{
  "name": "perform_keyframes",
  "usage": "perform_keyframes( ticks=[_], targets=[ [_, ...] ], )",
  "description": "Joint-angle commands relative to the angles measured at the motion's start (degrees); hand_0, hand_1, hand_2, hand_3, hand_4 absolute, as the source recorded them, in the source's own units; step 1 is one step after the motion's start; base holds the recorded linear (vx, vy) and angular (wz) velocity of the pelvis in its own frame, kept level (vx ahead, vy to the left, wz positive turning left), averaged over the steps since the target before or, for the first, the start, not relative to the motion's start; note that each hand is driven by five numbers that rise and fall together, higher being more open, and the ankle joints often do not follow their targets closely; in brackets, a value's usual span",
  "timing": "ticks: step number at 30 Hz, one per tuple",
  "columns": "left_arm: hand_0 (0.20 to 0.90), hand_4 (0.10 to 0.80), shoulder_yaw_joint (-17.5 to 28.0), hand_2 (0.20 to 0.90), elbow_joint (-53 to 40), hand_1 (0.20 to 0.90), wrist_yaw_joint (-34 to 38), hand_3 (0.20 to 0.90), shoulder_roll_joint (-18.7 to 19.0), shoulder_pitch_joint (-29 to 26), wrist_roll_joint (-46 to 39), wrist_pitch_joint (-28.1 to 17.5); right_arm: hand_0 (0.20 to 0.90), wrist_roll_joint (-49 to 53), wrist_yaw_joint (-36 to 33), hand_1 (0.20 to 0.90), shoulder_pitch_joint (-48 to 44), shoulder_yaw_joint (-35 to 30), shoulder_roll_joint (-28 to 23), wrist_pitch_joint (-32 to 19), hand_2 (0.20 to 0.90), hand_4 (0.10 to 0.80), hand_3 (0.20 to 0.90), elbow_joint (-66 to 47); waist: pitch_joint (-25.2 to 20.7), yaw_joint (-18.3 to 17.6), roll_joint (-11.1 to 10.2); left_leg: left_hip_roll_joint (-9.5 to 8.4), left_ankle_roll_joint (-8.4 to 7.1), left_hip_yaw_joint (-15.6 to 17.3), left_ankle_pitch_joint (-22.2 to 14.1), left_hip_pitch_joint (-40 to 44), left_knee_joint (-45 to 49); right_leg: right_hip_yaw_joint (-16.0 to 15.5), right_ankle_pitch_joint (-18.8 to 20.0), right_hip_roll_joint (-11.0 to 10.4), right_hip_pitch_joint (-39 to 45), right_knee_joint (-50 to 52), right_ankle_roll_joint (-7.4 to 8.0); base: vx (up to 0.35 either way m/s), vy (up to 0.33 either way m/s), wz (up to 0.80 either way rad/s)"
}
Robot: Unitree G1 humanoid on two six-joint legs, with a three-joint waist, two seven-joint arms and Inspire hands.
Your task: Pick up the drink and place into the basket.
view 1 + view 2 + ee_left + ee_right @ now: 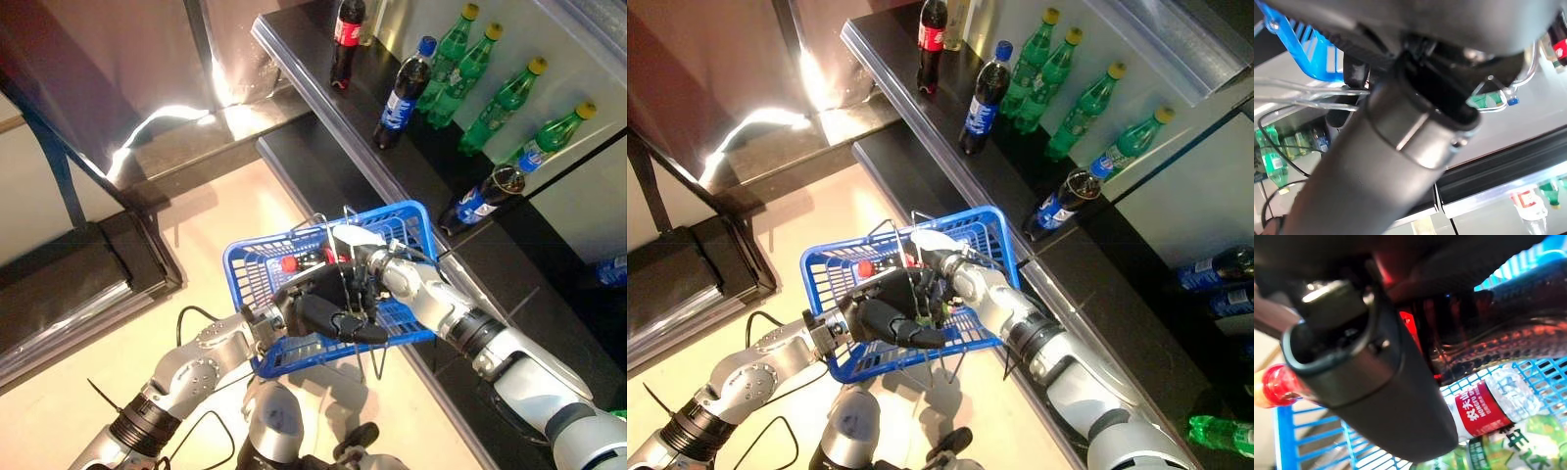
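Observation:
I carry a blue basket (237,262) in front of me, above the floor. My left hand (328,318) is curled round its wire handles (1303,93) at the near side. My right hand (358,237) reaches into the basket from the shelf side. In the right wrist view its fingers and thumb (1381,391) wrap a dark cola bottle (1469,338) with a red cap (1273,384), low inside the basket. The red cap (289,263) also shows in the left eye view, toward the basket's left end.
A water bottle with a red label (1488,406) and a green bottle (1518,445) lie on the basket floor. To my right, dark shelves (323,88) carry a cola bottle (346,39), blue-labelled bottles (402,93) and several green bottles (505,98).

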Motion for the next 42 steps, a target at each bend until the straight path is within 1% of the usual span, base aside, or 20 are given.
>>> perform_keyframes(
  ticks=[1,6,15,16,17,18,19,20,22,23,24,25,26,27,32,39,42],
  targets=[
    [0.300,0.100,-5.0,0.300,-18.0,0.300,-16.6,0.200,-12.7,-9.9,-6.3,-9.7,0.300,-2.5,-1.3,0.300,-3.9,4.9,5.1,-3.9,0.300,0.100,0.200,4.4,-22.4,0.3,-1.3,-3.10,1.60,1.3,3.9,-3.2,-3.9,-1.4,-8.3,2.1,6.5,2.3,-1.06,0.000,0.000,0.00],
    [0.300,0.100,-5.3,0.300,-18.2,0.300,-17.1,0.200,-13.1,-10.8,-6.3,-9.0,0.300,-3.6,-1.5,0.300,-4.4,4.9,6.7,-4.1,0.300,0.100,0.200,7.5,-22.6,0.7,-1.1,-3.31,1.62,0.8,3.9,-3.1,-3.9,-1.6,-8.2,2.2,6.5,2.3,-1.11,0.000,0.000,0.00],
    [0.300,0.100,-5.6,0.300,-18.8,0.300,-17.7,0.200,-13.6,-11.7,-6.8,-8.3,0.300,-5.3,-0.6,0.300,-4.3,4.8,9.0,-1.8,0.300,0.100,0.200,11.8,-23.0,1.1,-0.8,-3.61,1.72,0.4,4.0,-3.3,-3.9,-1.8,-8.0,2.0,6.3,2.3,-0.96,0.000,0.000,0.00],
    [0.300,0.100,-5.5,0.300,-18.9,0.300,-17.6,0.200,-13.7,-11.8,-7.0,-8.1,0.302,-5.7,-0.8,0.302,-4.2,4.8,9.3,-1.9,0.302,0.103,0.203,12.6,-22.9,1.2,-0.7,-3.61,1.76,0.3,4.0,-3.3,-3.9,-1.9,-8.0,2.0,6.3,2.3,-0.95,0.000,0.000,0.00],
    [0.300,0.100,-5.7,0.300,-19.0,0.300,-17.5,0.200,-13.8,-11.9,-7.1,-8.1,0.324,-5.9,-0.8,0.324,-4.2,4.9,9.6,-1.8,0.324,0.127,0.227,13.2,-22.9,1.3,-0.7,-3.62,1.79,0.3,4.0,-3.3,-3.9,-1.9,-8.0,2.0,6.3,2.3,-0.95,0.000,0.000,0.00],
    [0.300,0.100,-5.7,0.300,-19.0,0.300,-17.5,0.200,-14.0,-12.0,-7.1,-8.0,0.328,-6.0,-0.9,0.328,-4.3,4.9,9.8,-1.6,0.328,0.133,0.233,13.6,-22.9,1.3,-0.7,-3.65,1.80,0.3,4.0,-3.4,-3.9,-1.9,-8.0,2.0,6.3,2.3,-0.97,0.000,0.000,0.00],
    [0.300,0.100,-5.8,0.300,-19.1,0.300,-17.5,0.200,-14.0,-12.1,-7.2,-8.0,0.349,-6.1,-0.9,0.349,-4.2,4.9,9.9,-1.5,0.349,0.158,0.258,13.8,-22.9,1.3,-0.7,-3.66,1.80,0.2,4.0,-3.4,-3.9,-2.0,-8.0,2.0,6.3,2.3,-0.95,0.000,0.000,0.00],
    [0.300,0.100,-5.8,0.300,-19.2,0.300,-17.6,0.200,-14.1,-12.3,-7.2,-7.9,0.396,-6.1,-1.0,0.396,-4.3,5.0,10.1,-1.2,0.396,0.213,0.313,14.3,-22.9,1.4,-0.7,-3.69,1.81,0.2,4.0,-3.4,-3.9,-2.0,-8.0,2.0,6.3,2.3,-0.98,0.000,0.000,0.00],
    [0.300,0.100,-6.1,0.300,-19.2,0.300,-17.5,0.200,-14.5,-12.7,-7.2,-7.9,0.422,-6.3,-1.2,0.422,-4.5,4.9,10.7,-0.8,0.422,0.243,0.343,15.3,-22.9,1.5,-0.7,-3.68,1.82,0.1,4.1,-3.5,-3.9,-2.1,-8.0,2.0,6.3,2.3,-1.00,-0.004,0.008,0.06],
    [0.300,0.100,-6.2,0.300,-19.3,0.300,-17.4,0.200,-14.5,-12.8,-7.1,-7.9,0.476,-6.3,-1.3,0.476,-4.4,4.8,10.8,-0.6,0.476,0.306,0.406,15.5,-22.9,1.5,-0.7,-3.69,1.83,0.1,4.1,-3.5,-3.9,-2.1,-8.0,2.0,6.3,2.3,-1.01,-0.006,0.003,0.08],
    [0.300,0.100,-6.3,0.300,-19.3,0.300,-17.4,0.200,-14.6,-12.9,-7.1,-8.0,0.498,-6.4,-1.3,0.498,-4.4,4.8,10.9,-0.4,0.498,0.331,0.431,15.6,-22.9,1.5,-0.7,-3.70,1.84,0.0,4.1,-3.6,-3.9,-2.1,-8.0,2.0,6.2,2.3,-1.03,0.000,0.002,0.07],
    [0.300,0.100,-6.3,0.300,-19.4,0.300,-17.3,0.200,-14.6,-13.0,-6.9,-7.9,0.559,-6.5,-1.5,0.559,-4.4,4.8,11.0,-0.3,0.559,0.402,0.502,15.9,-22.9,1.5,-0.8,-3.71,1.85,0.0,4.1,-3.6,-3.9,-2.1,-8.1,2.0,6.2,2.3,-1.05,0.002,0.003,0.06],
    [0.300,0.100,-6.4,0.300,-19.4,0.300,-17.2,0.200,-14.9,-13.2,-6.7,-8.0,0.818,-6.5,-1.6,0.818,-4.5,4.7,11.3,-0.1,0.818,0.704,0.804,16.4,-22.9,1.5,-0.8,-3.72,1.86,0.0,4.1,-3.6,-3.9,-2.1,-8.1,2.0,6.2,2.4,-1.09,0.002,0.004,0.04],
    [0.300,0.100,-6.4,0.300,-19.4,0.300,-17.1,0.200,-14.9,-13.2,-6.7,-8.0,0.900,-6.5,-1.7,0.900,-4.5,4.6,11.4,-0.1,0.900,0.800,0.900,16.7,-22.9,1.5,-0.8,-3.72,1.86,0.0,4.1,-3.6,-3.9,-2.1,-8.1,2.0,6.2,2.4,-1.10,0.000,0.000,0.00],
    [0.300,0.100,-6.5,0.300,-19.4,0.300,-16.3,0.200,-15.5,-13.5,-6.3,-7.9,0.900,-6.6,-2.5,0.900,-4.4,4.1,12.1,0.5,0.900,0.800,0.900,17.9,-22.9,1.5,-0.8,-3.74,1.89,-0.2,4.0,-3.6,-3.9,-1.9,-8.2,2.1,6.1,2.4,-1.20,0.000,0.000,0.00],
    [0.300,0.100,-6.2,0.300,-19.7,0.300,-16.0,0.200,-15.3,-13.4,-6.2,-8.4,0.900,-5.8,-2.3,0.900,-4.1,3.8,12.4,1.1,0.900,0.800,0.900,18.6,-22.9,1.5,-0.8,-3.71,1.90,0.0,4.0,-3.7,-3.9,-1.7,-8.2,2.2,6.2,2.2,-1.20,0.000,0.000,0.00],
    [0.300,0.100,-6.0,0.300,-19.9,0.300,-14.5,0.200,-15.3,-13.4,-5.7,-8.8,0.900,-4.2,-2.6,0.900,-3.8,3.4,12.6,1.4,0.900,0.800,0.900,18.3,-22.9,1.3,-0.8,-3.67,1.89,0.1,3.9,-3.5,-3.9,-1.6,-8.1,2.2,6.2,2.1,-1.18,0.000,0.000,0.00]
  ],
)
